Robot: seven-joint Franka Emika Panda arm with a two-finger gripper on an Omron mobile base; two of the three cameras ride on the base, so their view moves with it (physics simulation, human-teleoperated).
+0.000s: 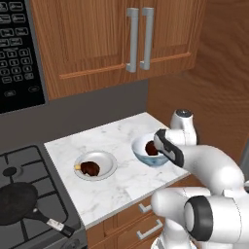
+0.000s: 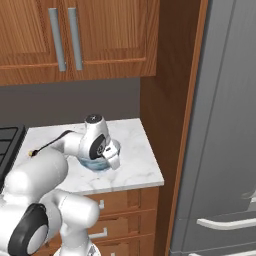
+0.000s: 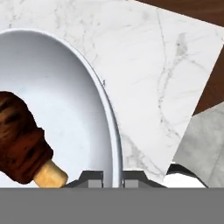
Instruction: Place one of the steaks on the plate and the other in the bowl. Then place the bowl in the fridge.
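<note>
The pale blue-white bowl (image 1: 139, 147) stands on the marble counter near its right end, and one dark steak (image 1: 151, 148) lies inside it. In the hand view this steak (image 3: 19, 140) rests in the bowl (image 3: 65, 96) at the left. My gripper (image 3: 113, 180) straddles the bowl's near rim, one fingertip inside and one outside, shut on it. From the right base view my hand covers the right side of the bowl (image 2: 92, 164). The other steak (image 1: 90, 168) lies on the small white plate (image 1: 110, 161), left of the bowl. The grey fridge (image 2: 225, 150) stands at the right, doors shut.
A black frying pan (image 1: 17, 198) sits on the stove at the left. A microwave (image 1: 14, 53) and wooden cabinets (image 1: 97, 39) hang above the counter. A tall wooden panel (image 2: 167, 100) separates the counter from the fridge. Bare marble (image 3: 153, 65) lies to the bowl's right.
</note>
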